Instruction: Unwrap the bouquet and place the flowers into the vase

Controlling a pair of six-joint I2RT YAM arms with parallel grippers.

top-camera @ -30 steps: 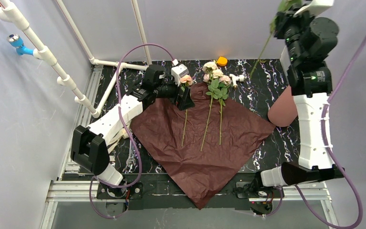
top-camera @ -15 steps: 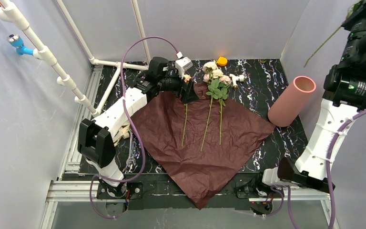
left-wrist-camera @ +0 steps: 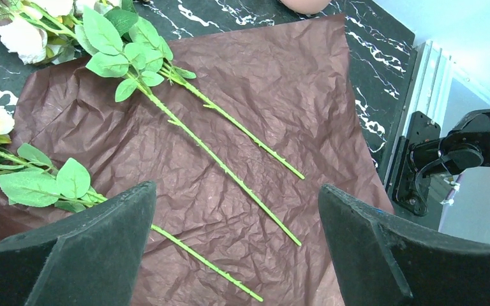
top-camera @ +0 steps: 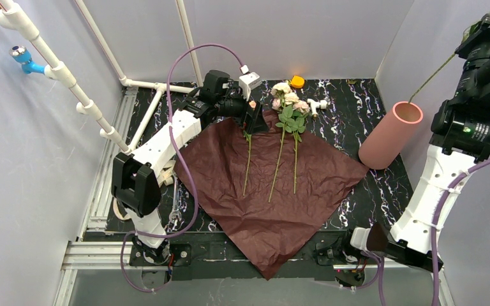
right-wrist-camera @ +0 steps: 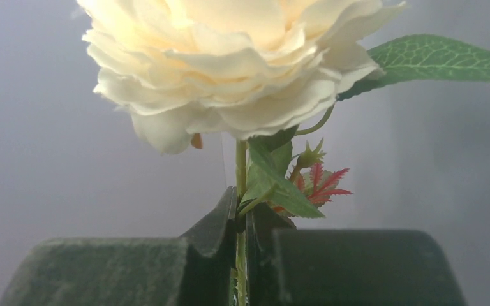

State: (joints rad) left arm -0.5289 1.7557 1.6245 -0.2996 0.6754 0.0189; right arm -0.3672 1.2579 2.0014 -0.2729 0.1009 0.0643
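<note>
Rose (right-wrist-camera: 230, 70) in right claw (right-wrist-camera: 241, 213) now at vase (top-camera: 386, 140); flowers (top-camera: 279, 159) on paper (top-camera: 268, 217)

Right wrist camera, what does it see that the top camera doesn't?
Only the right wrist view shows the big cream rose bloom and a tiny red sprig close up, with the right gripper shut on the stem. Only the top view shows the vase, the maroon paper with three flowers lying on it, and the left gripper by them. Both show that held flower's green stem.
</note>
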